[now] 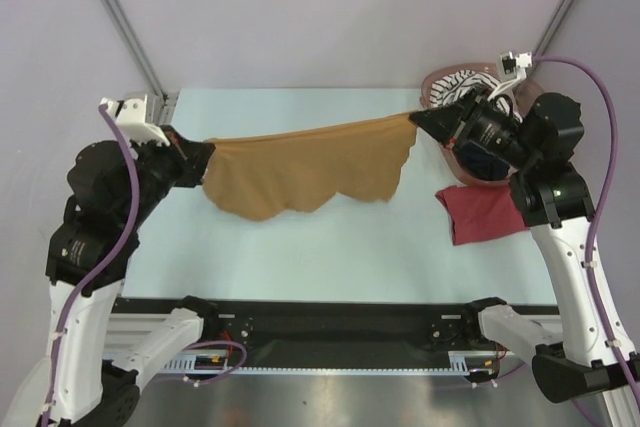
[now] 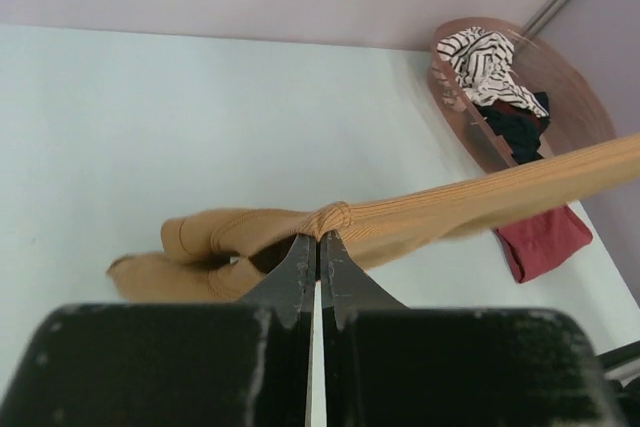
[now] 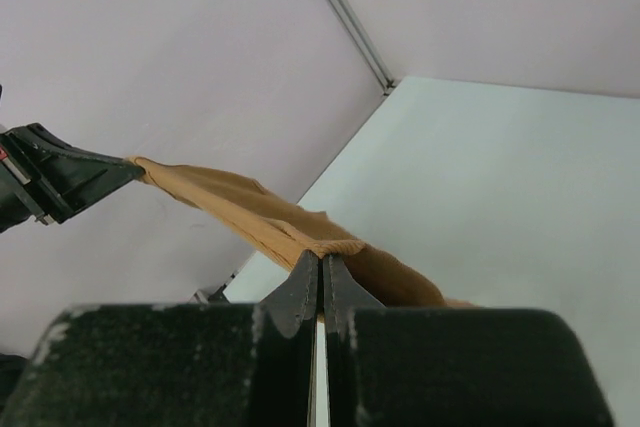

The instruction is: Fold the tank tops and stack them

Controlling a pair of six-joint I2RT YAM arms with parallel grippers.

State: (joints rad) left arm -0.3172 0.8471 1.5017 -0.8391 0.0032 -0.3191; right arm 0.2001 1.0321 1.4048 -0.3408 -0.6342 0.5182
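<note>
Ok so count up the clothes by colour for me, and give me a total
Mustard-brown tank top: 1
Dark red tank top: 1
Black-and-white striped garment: 1
Black garment: 1
Total: 4

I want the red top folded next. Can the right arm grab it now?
Probably not yet: the right gripper is shut on the mustard top. The red top lies nearby, uncovered.

Right gripper (image 3: 320, 272) at bottom centre, jaws pinched on mustard-brown tank top (image 3: 240, 209). The cloth is stretched taut to the left edge, where the black left gripper (image 3: 125, 169) clamps the other end. Pale table (image 3: 520, 177) at right.
</note>
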